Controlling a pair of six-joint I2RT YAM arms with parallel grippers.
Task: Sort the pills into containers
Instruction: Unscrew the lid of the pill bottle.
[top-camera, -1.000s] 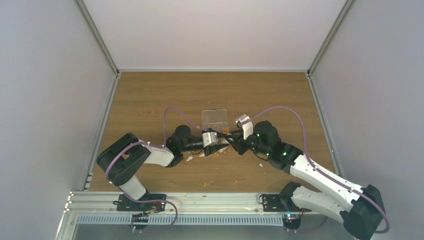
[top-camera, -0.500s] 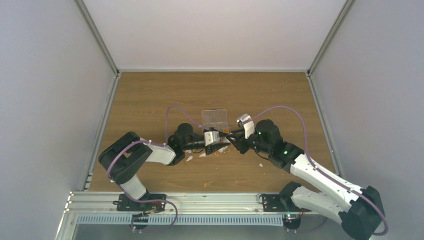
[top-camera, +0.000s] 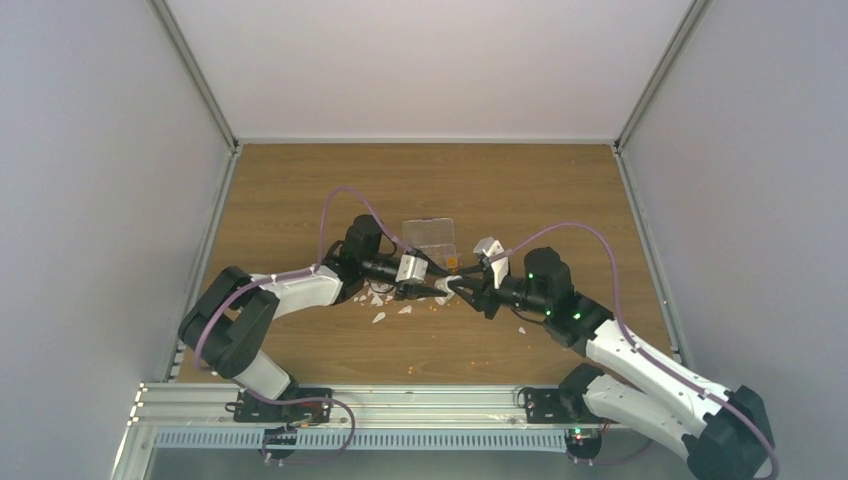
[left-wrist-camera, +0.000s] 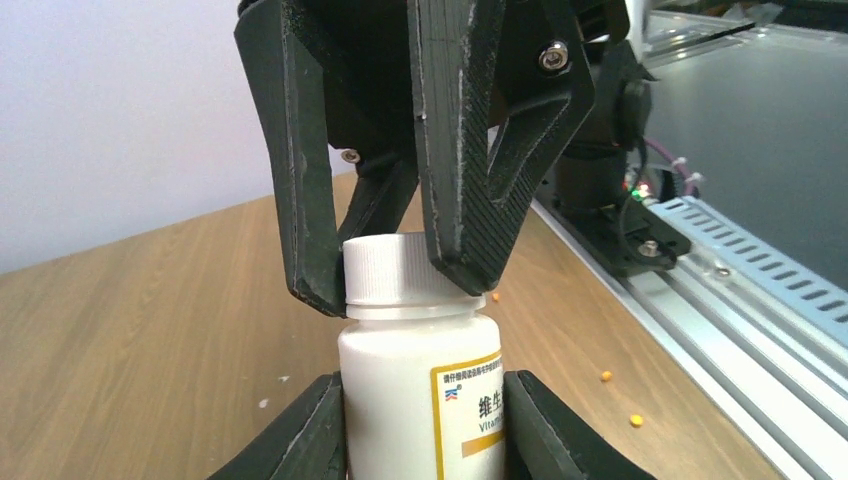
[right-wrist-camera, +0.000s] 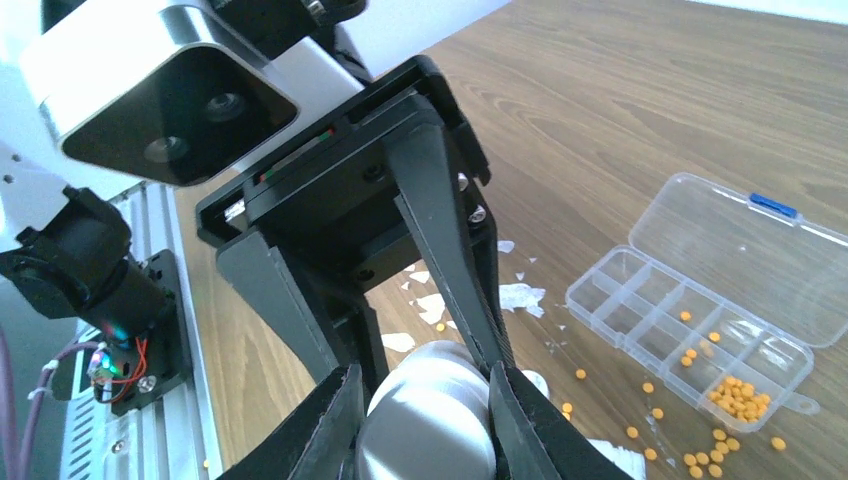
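Observation:
A white labelled vial hangs sideways between both arms above the table. My left gripper is shut on its body, a finger pressed against each side. My right gripper is shut on the vial's ribbed white cap. The containers, a clear organiser box with its lid open, lie just beyond the grippers. Several orange-yellow pills sit in its compartments. More loose pills lie on the wood beside it.
White flakes litter the table under the grippers and to their left. A few stray pills lie toward the near edge. An aluminium rail runs along that edge, and walls close in the other three sides.
The left arm has swung farther from the near edge. The grippers and the vial between them have stayed in about the same place. The left jaws have narrowed a little onto the vial.

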